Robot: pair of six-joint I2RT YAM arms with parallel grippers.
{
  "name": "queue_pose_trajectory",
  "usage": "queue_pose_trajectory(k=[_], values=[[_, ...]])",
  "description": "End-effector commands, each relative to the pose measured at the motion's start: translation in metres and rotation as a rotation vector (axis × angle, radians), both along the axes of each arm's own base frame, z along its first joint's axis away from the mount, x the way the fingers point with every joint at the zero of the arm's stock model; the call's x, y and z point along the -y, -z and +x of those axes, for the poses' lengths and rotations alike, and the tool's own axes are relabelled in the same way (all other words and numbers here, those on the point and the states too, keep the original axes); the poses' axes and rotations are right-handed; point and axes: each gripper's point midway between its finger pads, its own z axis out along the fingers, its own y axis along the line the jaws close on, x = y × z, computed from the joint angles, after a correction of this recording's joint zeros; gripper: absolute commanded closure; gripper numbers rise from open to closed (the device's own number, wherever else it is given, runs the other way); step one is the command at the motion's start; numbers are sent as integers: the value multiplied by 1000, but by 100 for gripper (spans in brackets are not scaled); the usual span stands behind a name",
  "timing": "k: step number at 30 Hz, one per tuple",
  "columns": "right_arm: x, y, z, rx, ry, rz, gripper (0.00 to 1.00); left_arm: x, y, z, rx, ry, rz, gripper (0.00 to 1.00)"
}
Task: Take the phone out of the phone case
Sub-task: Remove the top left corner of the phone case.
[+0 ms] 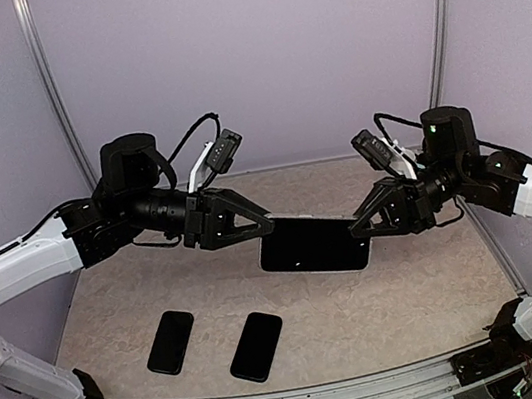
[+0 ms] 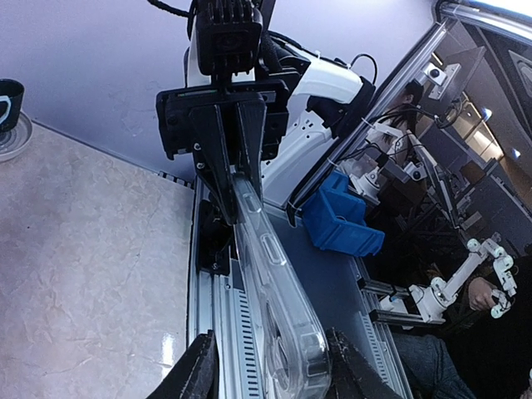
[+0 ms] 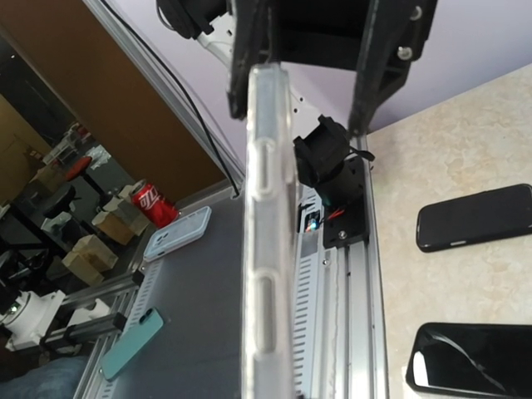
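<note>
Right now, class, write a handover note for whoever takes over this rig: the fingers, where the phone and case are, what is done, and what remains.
Left gripper: fingers open, straddling one end of the clear plastic phone case; no firm grip visible.
Right gripper: shut on the case's other end, holding it in the air above the beige table.
Dark glossy phone: apparently still inside the case.
A black phone and a second black phone lie flat near the table's front left.
Done: the cased phone is lifted.
Left: grip with the left fingers and free the phone from the case.
</note>
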Motion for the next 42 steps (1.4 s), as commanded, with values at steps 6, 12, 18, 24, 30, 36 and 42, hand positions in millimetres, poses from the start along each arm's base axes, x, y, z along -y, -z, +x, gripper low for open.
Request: queue_pose_trajectory(k=[6,12,18,24,30,36,42], values=[[2,-18,-11,62,-51,44,100,-7,-18,-8,31,22,-33,46],[2,-20,-12,67,-59,52,100,-8,-18,-9,28,25,-33,53],[2,-18,-12,66,-61,50,100,-8,-18,-12,23,42,-34,67],[2,-17,-13,84,-70,57,100,-6,-17,-22,-5,90,-32,79],[1,-24,-18,129,-131,100,100,-5,-9,-39,-83,161,-14,80],[8,-36,-33,185,-245,179,100,-5,-13,-56,-145,225,-67,81],[9,-40,-39,199,-290,201,100,-4,-20,-66,-171,259,-89,82]])
